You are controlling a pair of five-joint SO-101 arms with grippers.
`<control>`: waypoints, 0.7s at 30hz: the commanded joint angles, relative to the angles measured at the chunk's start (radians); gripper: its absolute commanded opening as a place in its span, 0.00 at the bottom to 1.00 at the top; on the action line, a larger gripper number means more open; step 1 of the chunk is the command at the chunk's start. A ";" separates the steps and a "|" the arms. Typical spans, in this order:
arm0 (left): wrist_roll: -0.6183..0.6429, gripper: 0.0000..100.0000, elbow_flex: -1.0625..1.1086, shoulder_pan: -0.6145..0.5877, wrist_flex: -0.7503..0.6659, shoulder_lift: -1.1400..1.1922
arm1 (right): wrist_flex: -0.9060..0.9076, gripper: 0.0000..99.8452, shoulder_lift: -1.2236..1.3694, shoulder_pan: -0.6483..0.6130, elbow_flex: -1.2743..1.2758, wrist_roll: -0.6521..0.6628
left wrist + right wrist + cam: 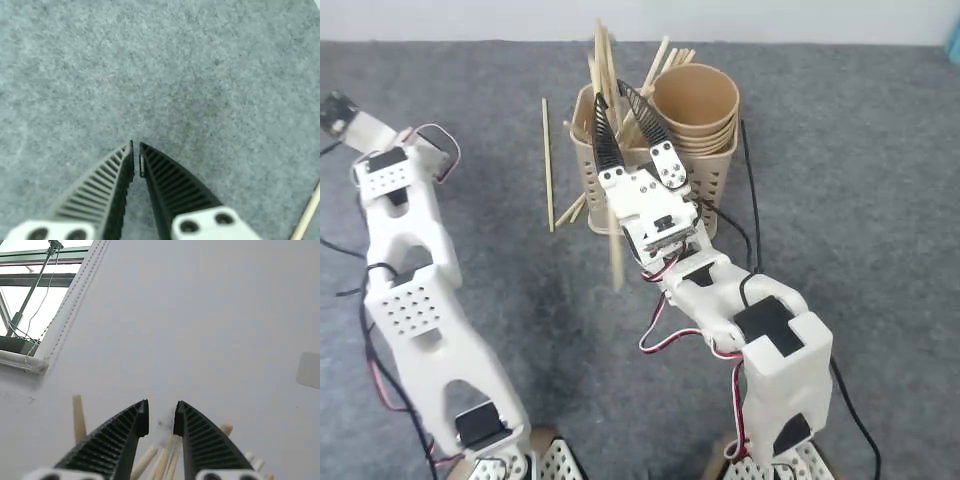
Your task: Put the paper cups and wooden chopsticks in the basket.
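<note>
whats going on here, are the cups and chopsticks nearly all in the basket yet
Mostly. The basket already holds a stack of paper cups and a bunch of chopsticks. The right gripper hangs open just above it, gripping nothing. Loose chopsticks lie on the grey mat beside the basket. The left gripper sits shut over bare mat, off to the side.

Grey felt table [880, 150], basket [720, 178] standing on it — chopsticks lying just beside
</note>
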 commanded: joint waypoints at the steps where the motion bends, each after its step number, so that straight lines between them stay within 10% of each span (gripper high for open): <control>1: 0.000 0.02 -0.047 0.011 0.005 -0.023 | 0.012 0.09 -0.099 0.005 0.057 -0.034; 21: 0.000 0.02 -0.047 0.011 0.006 -0.023 | 0.532 0.09 -0.947 -0.406 0.704 -0.161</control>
